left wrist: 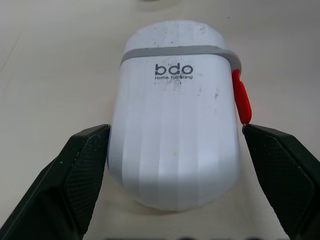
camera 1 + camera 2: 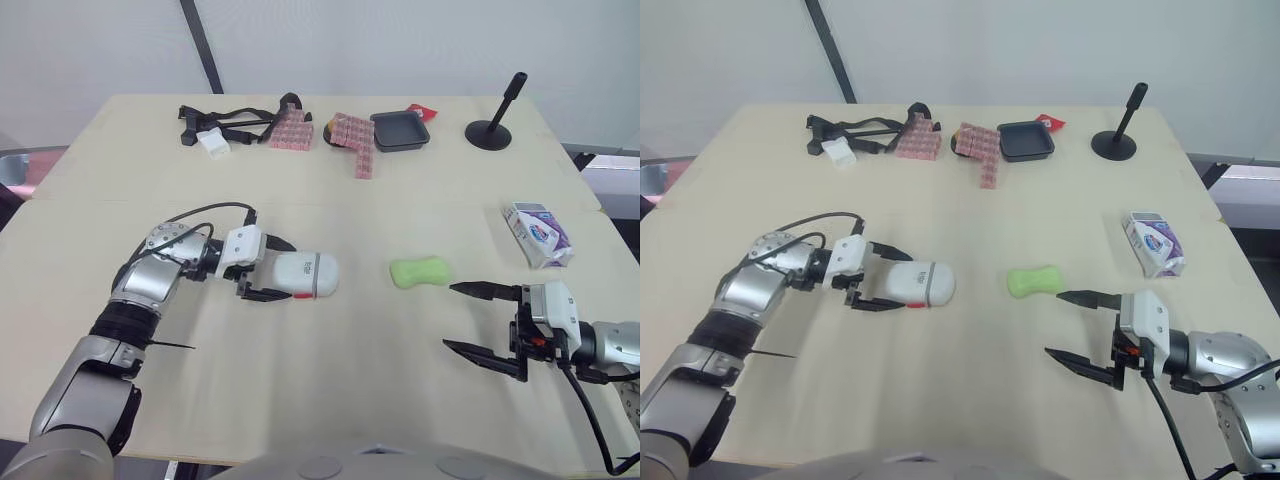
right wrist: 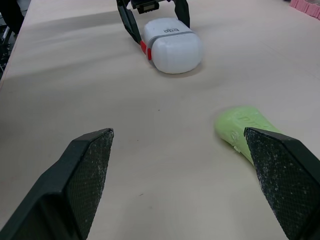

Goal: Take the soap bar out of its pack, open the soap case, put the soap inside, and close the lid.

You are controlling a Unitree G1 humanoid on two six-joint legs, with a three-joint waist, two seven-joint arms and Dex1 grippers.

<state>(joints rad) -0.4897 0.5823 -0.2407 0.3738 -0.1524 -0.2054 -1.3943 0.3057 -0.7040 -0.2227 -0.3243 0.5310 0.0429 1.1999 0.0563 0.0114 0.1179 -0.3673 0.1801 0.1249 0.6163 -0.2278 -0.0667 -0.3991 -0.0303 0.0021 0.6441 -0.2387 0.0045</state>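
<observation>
- The soap case (image 2: 305,275) was a white, rounded plastic capsule with shallow lengthwise ribs. A grey band (image 1: 175,50) ran round it and a small red latch (image 1: 241,97) sat on one flank. It lay on its side on the table (image 2: 420,190), lid shut.
- The table was pale, smooth and wood-toned, with a seam running across it.
- The left tool (image 2: 278,270) straddled the end of the soap case nearest the left arm. Its black, fine-grained fingers (image 1: 85,170) were open beside the two flanks, one tip touching the foot of the red latch.
- The soap bar (image 2: 419,271) was light green, matte and waisted like a peanut. It lay bare on the table between the soap case and the right tool, apart from both.
- The right tool (image 2: 449,316) hung low over the table with its fingers spread wide and nothing between them. They pointed toward the soap case, and the soap bar lay just beyond the farther fingertip.
- The soap pack (image 2: 538,235), a white and purple carton, rested near the table's right edge, beyond the right tool.
- Along the far side we saw tangled black straps (image 2: 225,122), pink patterned packets (image 2: 352,135), a shallow black tray (image 2: 400,130) and a black stand (image 2: 492,128) with a round base.
</observation>
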